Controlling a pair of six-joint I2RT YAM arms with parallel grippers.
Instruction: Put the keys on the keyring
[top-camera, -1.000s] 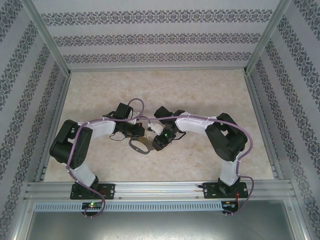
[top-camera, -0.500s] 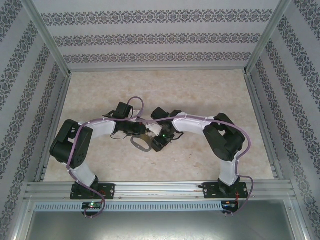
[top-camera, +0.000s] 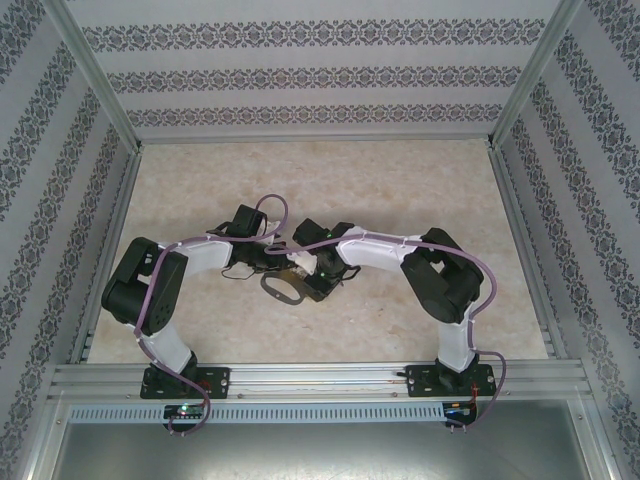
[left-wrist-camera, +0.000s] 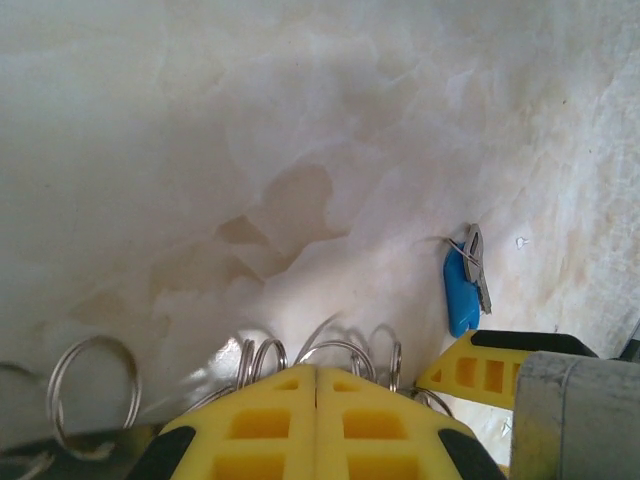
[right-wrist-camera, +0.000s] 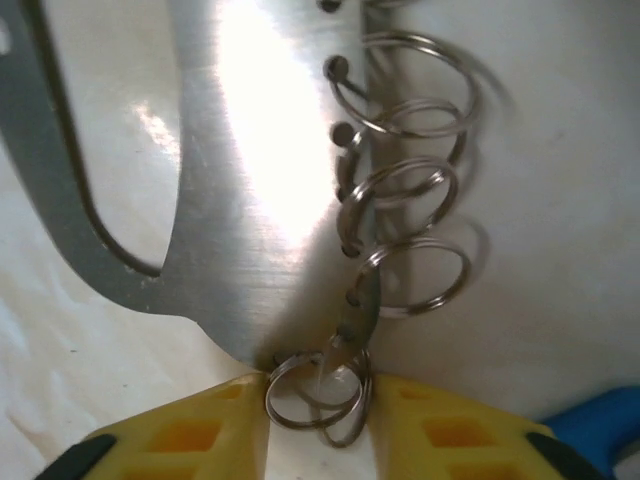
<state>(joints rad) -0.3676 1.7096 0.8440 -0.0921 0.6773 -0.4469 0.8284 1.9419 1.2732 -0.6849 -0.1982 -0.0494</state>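
The left arm (top-camera: 160, 300) and the right arm (top-camera: 440, 285) share 1 build: white shell links between bulky black joint housings, each on a black base plate (top-camera: 185, 381) bolted to the aluminium rail (top-camera: 320, 377) along the near edge of the counter (top-camera: 330, 180). Mauve cables (top-camera: 490, 290) trail along both arms in loose loops. A small green light (top-camera: 321, 268) glows on the right wrist. The left gripper (left-wrist-camera: 316, 385) and right gripper (right-wrist-camera: 318, 400) each have 2 yellow fingers (left-wrist-camera: 260, 430) moulded with rectangular recesses, black at the outer corners.
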